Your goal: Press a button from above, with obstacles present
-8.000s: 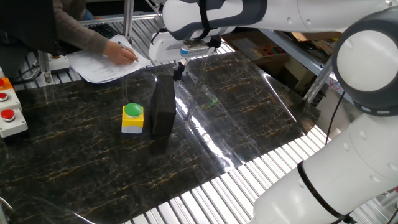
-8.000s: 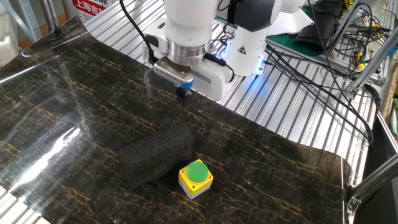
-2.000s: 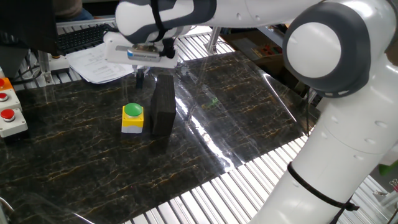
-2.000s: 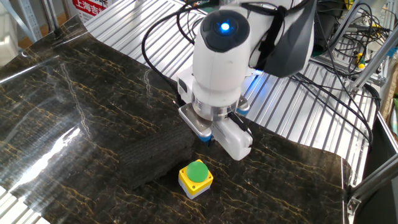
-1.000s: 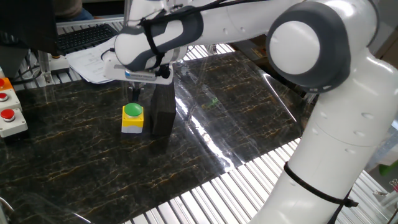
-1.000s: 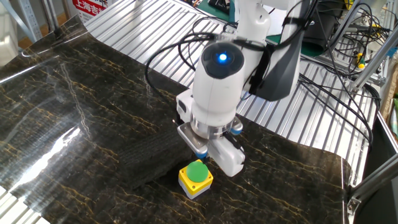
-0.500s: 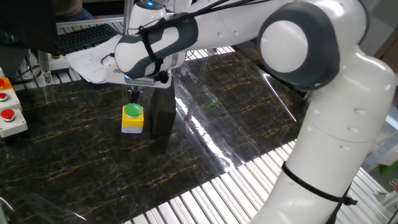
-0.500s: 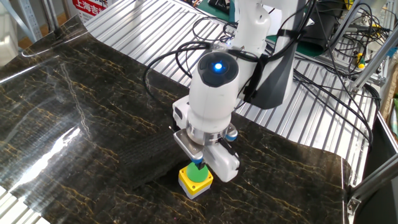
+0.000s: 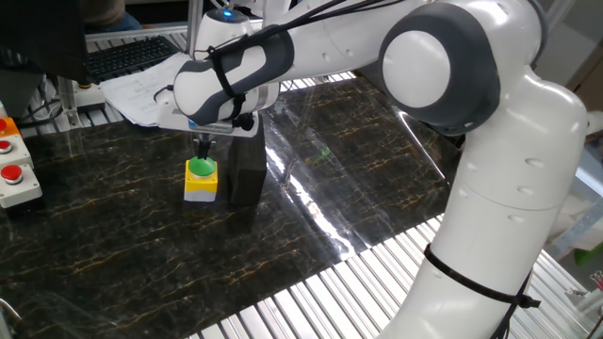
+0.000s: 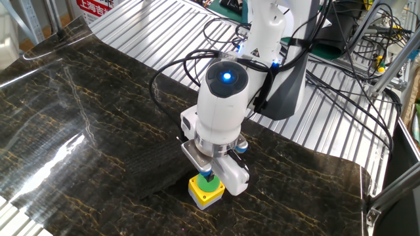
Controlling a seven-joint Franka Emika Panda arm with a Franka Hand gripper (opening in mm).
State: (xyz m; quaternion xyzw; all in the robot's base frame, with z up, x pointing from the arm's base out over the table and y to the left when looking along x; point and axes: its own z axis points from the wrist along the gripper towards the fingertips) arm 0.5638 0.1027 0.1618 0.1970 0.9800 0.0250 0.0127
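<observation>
- On the dark marbled tabletop [image 9: 377, 179], the yellow button box [image 9: 201, 181] with its green cap [image 10: 208, 183] is seen standing upright.
- Right beside the button box, touching or nearly touching it, a black block [image 9: 247, 162] is placed.
- Directly above the button box, the pincer [image 9: 202, 150] is held pointing down, its tip at the green cap; contact cannot be confirmed.
- The pincer is shut.
- Well apart from the button box, at the tabletop's edge, a white housing with red buttons [image 9: 11, 173] is visible.
</observation>
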